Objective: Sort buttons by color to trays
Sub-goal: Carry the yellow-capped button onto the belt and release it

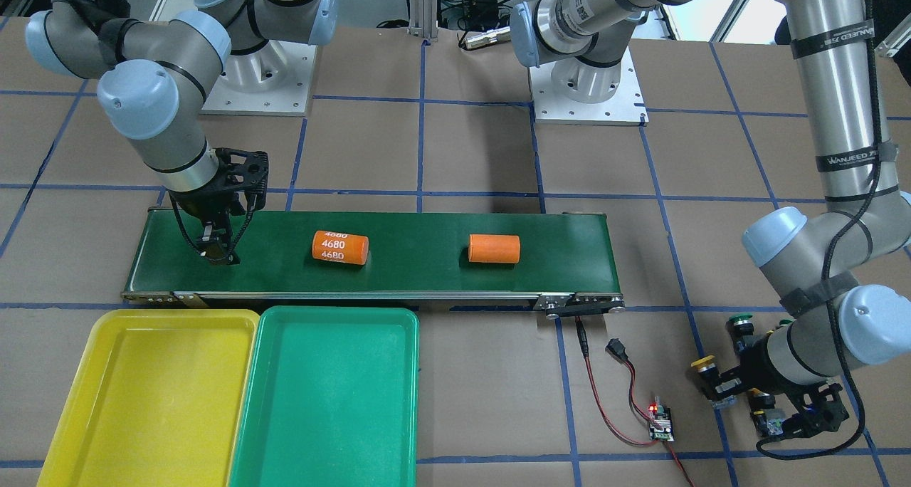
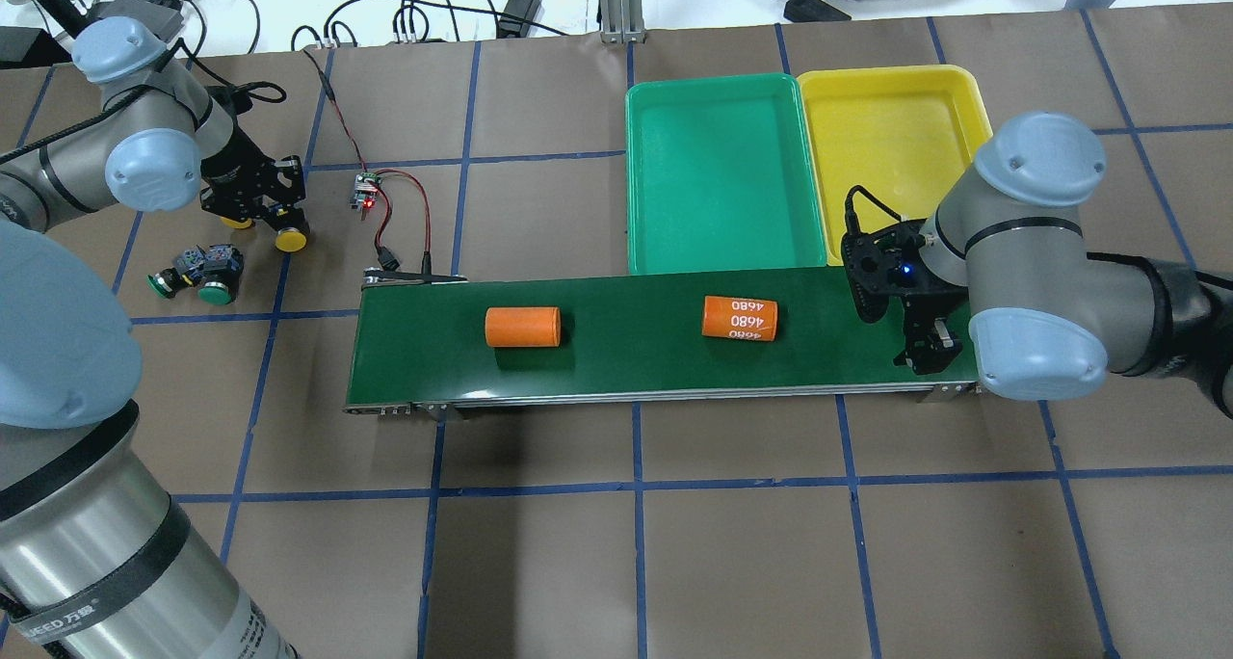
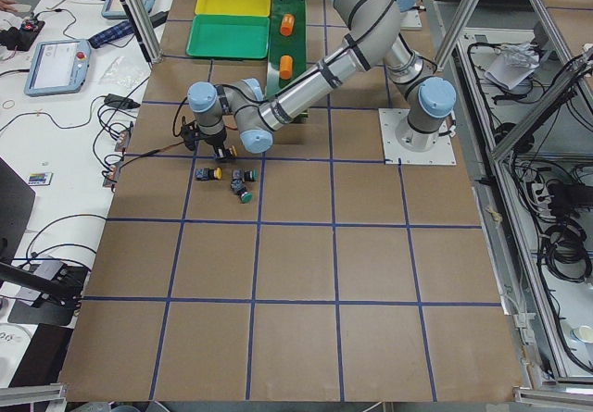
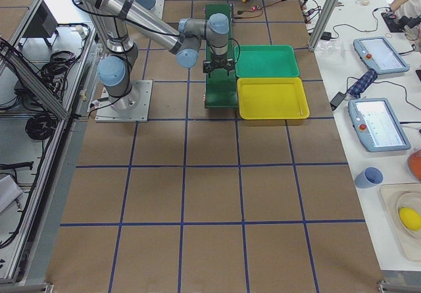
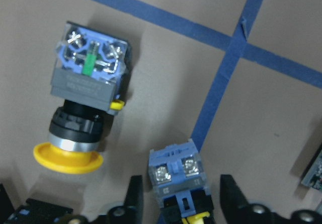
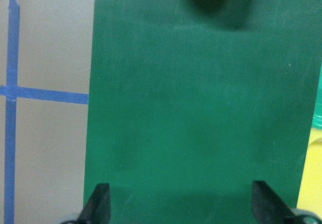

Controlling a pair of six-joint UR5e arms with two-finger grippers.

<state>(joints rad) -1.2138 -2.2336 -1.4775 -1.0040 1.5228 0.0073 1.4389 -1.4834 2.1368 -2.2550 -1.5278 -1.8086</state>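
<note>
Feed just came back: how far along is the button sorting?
Nothing is sorted yet: the yellow tray and green tray are both empty. In hand: the left gripper is open, fingers either side of a yellow button, not closed on it; the right gripper is open over the conveyor belt, holding nothing. Left: all four, that one, the second yellow button and two green buttons, lie outside the trays.

I read 4680, repeated, on the cylinder (image 1: 339, 248) toward the belt's (image 1: 420, 277) end at my right; WANJEED on my left arm's straps (image 1: 833, 40).
</note>
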